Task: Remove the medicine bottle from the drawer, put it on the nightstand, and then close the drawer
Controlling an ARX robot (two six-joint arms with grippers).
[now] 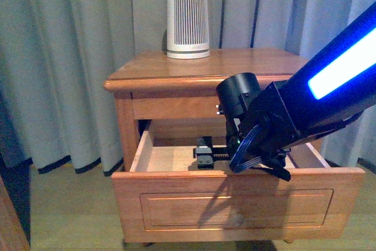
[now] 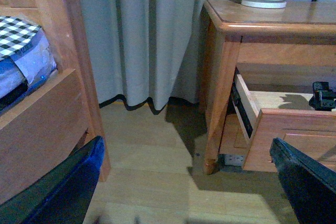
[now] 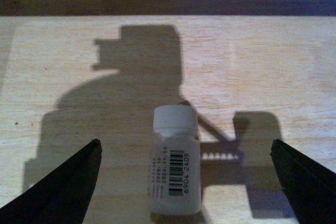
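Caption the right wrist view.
Open right gripper flanks the small white cylindrical plastic medicine bottle on the drawer's pale wood floor.

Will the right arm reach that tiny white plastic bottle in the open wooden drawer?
Probably yes: the open right gripper is inside the wooden drawer, the white plastic bottle sitting between its fingers, nothing blocking.

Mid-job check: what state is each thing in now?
Honey-brown wooden drawer: pulled open.
Small white plastic medicine bottle: lying on its side, capped, on drawer floor, not gripped.
Right end effector: open, straddling the bottle.
Left end effector: open, empty.
White ribbed cylinder: upright on the wooden nightstand top.
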